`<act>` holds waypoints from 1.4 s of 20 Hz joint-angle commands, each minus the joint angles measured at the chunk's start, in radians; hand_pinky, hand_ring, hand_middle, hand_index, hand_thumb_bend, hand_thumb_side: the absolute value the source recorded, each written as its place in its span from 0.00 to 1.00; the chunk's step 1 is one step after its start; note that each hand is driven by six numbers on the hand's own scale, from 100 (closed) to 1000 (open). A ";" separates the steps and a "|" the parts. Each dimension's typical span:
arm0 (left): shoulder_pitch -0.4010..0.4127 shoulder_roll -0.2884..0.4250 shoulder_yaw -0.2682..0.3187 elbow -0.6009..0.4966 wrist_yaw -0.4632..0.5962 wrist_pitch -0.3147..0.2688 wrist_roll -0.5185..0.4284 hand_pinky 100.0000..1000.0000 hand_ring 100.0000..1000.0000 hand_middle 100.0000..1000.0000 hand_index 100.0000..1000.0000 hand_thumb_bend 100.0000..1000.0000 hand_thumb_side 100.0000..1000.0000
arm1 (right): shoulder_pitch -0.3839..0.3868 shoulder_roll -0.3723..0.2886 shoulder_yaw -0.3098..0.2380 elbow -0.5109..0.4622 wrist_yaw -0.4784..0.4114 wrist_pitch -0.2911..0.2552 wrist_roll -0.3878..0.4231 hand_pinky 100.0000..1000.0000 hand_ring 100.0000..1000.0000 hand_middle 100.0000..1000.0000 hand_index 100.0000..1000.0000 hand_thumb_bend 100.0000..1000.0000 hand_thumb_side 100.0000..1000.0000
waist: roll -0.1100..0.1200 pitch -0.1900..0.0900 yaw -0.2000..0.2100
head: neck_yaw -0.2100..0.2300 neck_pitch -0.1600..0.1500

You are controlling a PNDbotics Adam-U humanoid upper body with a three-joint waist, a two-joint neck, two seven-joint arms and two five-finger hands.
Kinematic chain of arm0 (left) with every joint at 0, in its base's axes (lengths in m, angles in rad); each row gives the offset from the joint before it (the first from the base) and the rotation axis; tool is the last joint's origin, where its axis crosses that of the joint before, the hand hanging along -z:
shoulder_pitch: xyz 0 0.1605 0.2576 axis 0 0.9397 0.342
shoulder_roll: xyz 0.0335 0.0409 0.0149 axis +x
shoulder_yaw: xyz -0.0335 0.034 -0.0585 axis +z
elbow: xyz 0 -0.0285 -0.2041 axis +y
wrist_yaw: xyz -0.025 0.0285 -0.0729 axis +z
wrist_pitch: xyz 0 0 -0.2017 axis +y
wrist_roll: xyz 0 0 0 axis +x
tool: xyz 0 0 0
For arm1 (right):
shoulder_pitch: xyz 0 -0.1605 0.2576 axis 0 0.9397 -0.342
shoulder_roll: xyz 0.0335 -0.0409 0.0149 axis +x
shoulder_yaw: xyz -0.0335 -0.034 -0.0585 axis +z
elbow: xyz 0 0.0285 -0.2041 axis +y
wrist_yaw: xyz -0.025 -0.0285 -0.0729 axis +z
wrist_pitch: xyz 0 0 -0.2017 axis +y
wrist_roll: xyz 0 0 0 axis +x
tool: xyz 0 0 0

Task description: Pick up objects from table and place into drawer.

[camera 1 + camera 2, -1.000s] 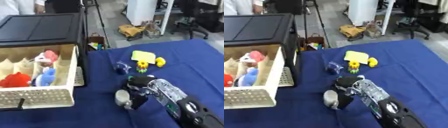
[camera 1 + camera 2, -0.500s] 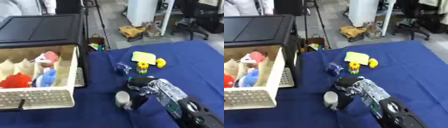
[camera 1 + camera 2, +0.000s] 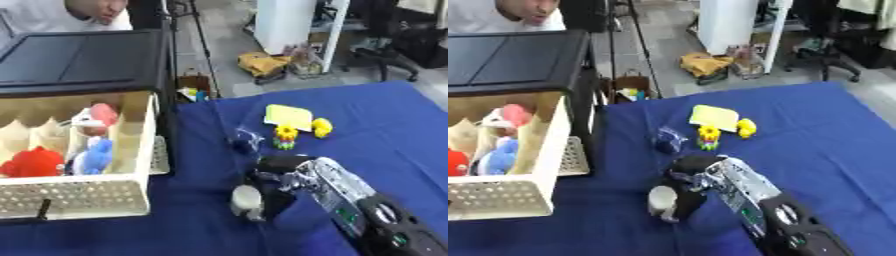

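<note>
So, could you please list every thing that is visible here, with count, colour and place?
Drawer: one, cream, open at left, under a black cabinet.
Toys in drawer: several, red, blue, pink.
Tablecloth: one, dark blue.
Flat pad: one, pale yellow, near the table's back edge.
Duck: one, yellow, beside pad.
Flower toy: one, yellow and green.
Dark bluish object: one, left of flower.
Pale cylinder: one, at the hand.
Right hand: black and silver, around the cylinder.
</note>
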 commanded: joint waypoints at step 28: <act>0.015 0.020 0.006 -0.013 -0.011 -0.302 0.309 0.77 0.87 0.81 0.93 0.44 1.00 | -0.043 -0.043 -0.008 -0.142 -0.127 0.043 -0.024 0.66 0.71 0.28 0.57 0.23 0.50 | -0.002 -0.025 0.000 | 0.008 -0.006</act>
